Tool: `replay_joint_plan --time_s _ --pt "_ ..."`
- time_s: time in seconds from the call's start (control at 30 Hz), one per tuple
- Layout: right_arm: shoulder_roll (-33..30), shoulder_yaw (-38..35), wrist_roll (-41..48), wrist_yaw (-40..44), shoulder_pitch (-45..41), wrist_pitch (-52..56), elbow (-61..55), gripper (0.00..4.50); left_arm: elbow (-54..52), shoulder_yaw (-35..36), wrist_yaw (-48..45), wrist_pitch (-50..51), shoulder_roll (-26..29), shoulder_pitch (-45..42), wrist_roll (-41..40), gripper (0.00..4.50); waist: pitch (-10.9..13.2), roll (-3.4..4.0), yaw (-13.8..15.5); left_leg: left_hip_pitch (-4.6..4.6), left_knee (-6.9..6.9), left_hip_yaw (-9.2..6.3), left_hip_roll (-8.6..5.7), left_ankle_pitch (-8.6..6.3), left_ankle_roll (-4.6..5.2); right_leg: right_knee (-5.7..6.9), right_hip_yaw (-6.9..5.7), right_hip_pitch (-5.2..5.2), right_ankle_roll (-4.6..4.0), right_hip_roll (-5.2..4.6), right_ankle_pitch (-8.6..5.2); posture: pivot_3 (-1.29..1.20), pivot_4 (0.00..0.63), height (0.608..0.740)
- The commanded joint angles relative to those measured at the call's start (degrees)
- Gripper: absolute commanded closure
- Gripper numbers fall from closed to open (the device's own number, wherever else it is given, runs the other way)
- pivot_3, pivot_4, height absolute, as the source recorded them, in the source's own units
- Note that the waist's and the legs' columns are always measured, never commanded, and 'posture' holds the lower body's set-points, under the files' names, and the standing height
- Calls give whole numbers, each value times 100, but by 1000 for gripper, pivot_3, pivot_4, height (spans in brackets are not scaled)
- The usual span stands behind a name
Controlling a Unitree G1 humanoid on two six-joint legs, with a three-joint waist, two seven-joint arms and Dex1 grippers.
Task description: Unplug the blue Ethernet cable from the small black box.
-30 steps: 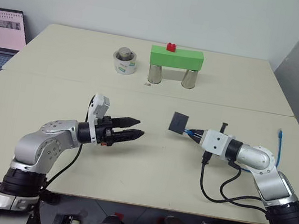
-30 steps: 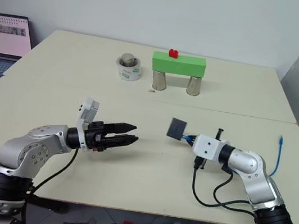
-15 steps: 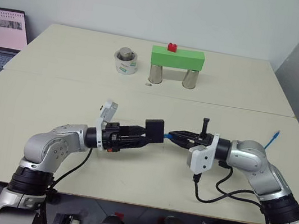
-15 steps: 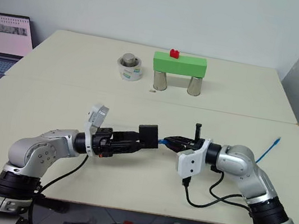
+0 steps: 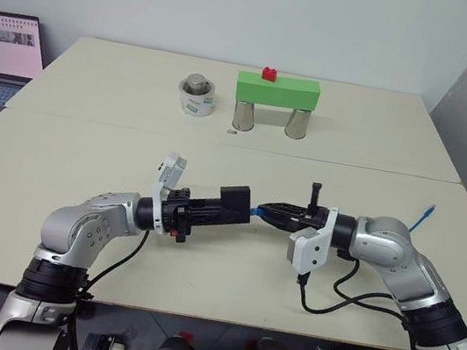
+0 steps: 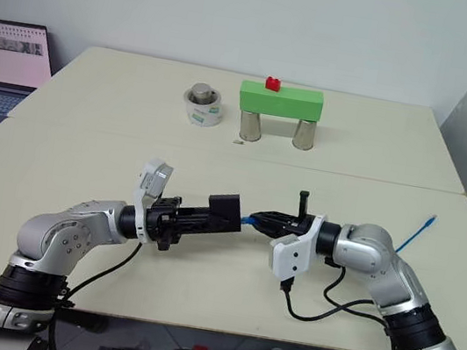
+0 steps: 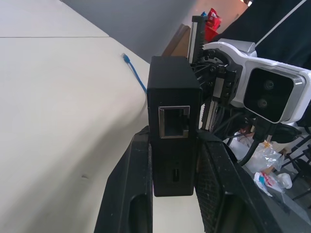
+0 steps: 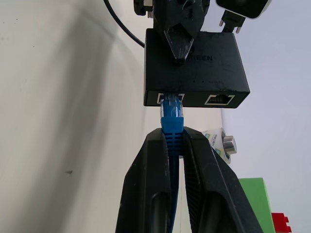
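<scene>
The left gripper (image 7: 167, 160) is clamped on the small black box (image 5: 235, 204), holding it in the air above the front table (image 5: 57, 165). The right gripper (image 8: 174, 141) is pinched on the blue Ethernet cable (image 8: 171, 119) just behind its plug, which is seated in one of the box's ports. The cable's far end (image 5: 424, 214) trails off beside the right arm, and a green block (image 5: 277, 90) on two cans stands well behind.

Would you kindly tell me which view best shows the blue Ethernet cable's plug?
The right wrist view: the blue Ethernet cable's plug sits in the small black box. Head views show a blue sliver; the left wrist view, the far end.
</scene>
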Motion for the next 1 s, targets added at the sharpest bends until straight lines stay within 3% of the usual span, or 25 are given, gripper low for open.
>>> replay_joint_plan --time_s 0.03,0.1,0.13,0.3,0.37,0.47,0.63,0.8,1.0 --pt "30 46 155 53 -54 -159 -195 4391 -70 -37 -125 -68 33 -135 10 3711 0 0 0 0 0 0 0 0 0 0 0 0 0 0 0 0 150 740" --pt "-32 25 233 139 -41 -149 -248 4391 -14 -44 -175 -69 48 -176 30 3711 0 0 0 0 0 0 0 0 0 1 0 0 0 0 0 0 150 740" --pt "-69 10 275 189 -42 -135 -277 3691 12 -48 -202 -62 53 -199 35 3711 0 0 4 0 0 0 0 0 0 1 0 0 0 0 0 0 150 740" --pt "-447 -128 880 772 186 500 -805 2843 223 -184 -399 -171 66 -405 193 3711 0 0 7 0 0 0 -2 0 0 0 0 1 0 0 0 0 150 740" --pt "-743 -317 1665 1119 517 1592 -1465 2369 291 -309 -565 -305 130 -467 338 3711 0 0 11 -1 0 -1 -2 0 0 -2 0 2 0 0 0 0 150 740" --pt "-1113 -622 2885 1348 910 3396 -2373 2340 406 -504 -900 -648 231 -512 622 3712 0 0 28 -4 -1 -8 -5 0 0 -2 -4 2 -7 -2 2 0 150 740" --pt "-841 -1239 5060 637 799 5953 -3064 2340 606 -727 -1396 -1053 321 -670 907 3712 0 0 -11 3 1 -5 -1 0 1 1 -2 5 -2 0 -2 0 150 740" --pt "-401 -1270 5750 188 540 7102 -2834 2340 677 -818 -1718 -1394 279 -757 1035 3712 0 0 2 5 1 -11 2 2 6 4 -10 6 -5 5 1 0 150 740" --pt "67 -1126 6010 132 307 7767 -2285 2340 617 -763 -1864 -1471 231 -749 934 3712 0 0 3 -7 -2 -8 0 2 6 -9 -8 1 -3 3 0 0 150 740"
